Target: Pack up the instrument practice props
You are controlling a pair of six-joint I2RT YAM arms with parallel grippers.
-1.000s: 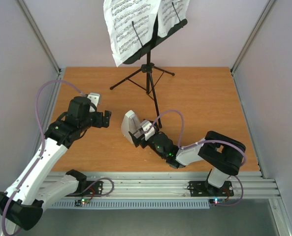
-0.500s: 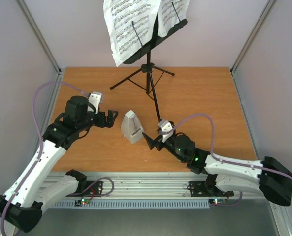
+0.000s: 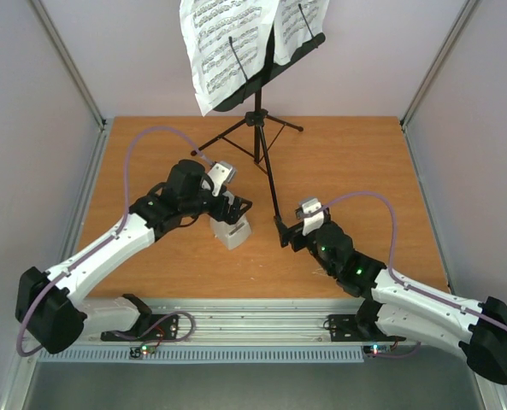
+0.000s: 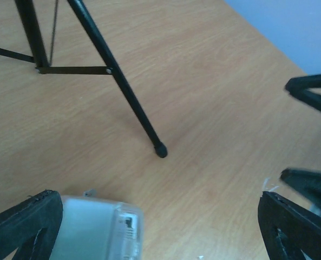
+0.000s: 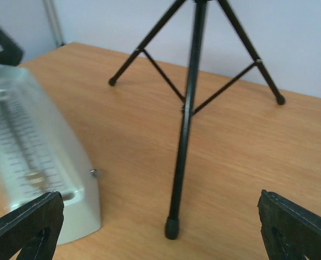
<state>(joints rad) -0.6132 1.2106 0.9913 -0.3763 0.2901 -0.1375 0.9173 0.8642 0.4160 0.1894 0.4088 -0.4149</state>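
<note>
Left claw (image 3: 230,208): spread wide and pinching nothing; it hangs right above the metronome (image 3: 233,232), whose top sits close against one finger in the wrist view, well off the middle of the gap.
Right claw (image 3: 285,232): spread wide and empty, well above the desk (image 3: 364,171), just beside the near tripod leg (image 5: 184,135).
Metronome: upright on the desk toward the front middle, between the two claws.
Music stand (image 3: 257,120): upright at the back, with sheet music (image 3: 227,43) resting on its ledge and overhanging the left side.
Risk, off-centre grip: if the left claw closes as it stands, one finger probably meets the body first and pushes or tips it over.
Risk, slip: the sloping sides likely let the fingers ride upward, so the metronome may squirt out and drop.
Risk, stand: a sideways move by the right claw could knock the leg; the stand looks top-heavy and may topple, spilling the pages.
Risk, arms: both claws crowd one spot and could strike each other.
</note>
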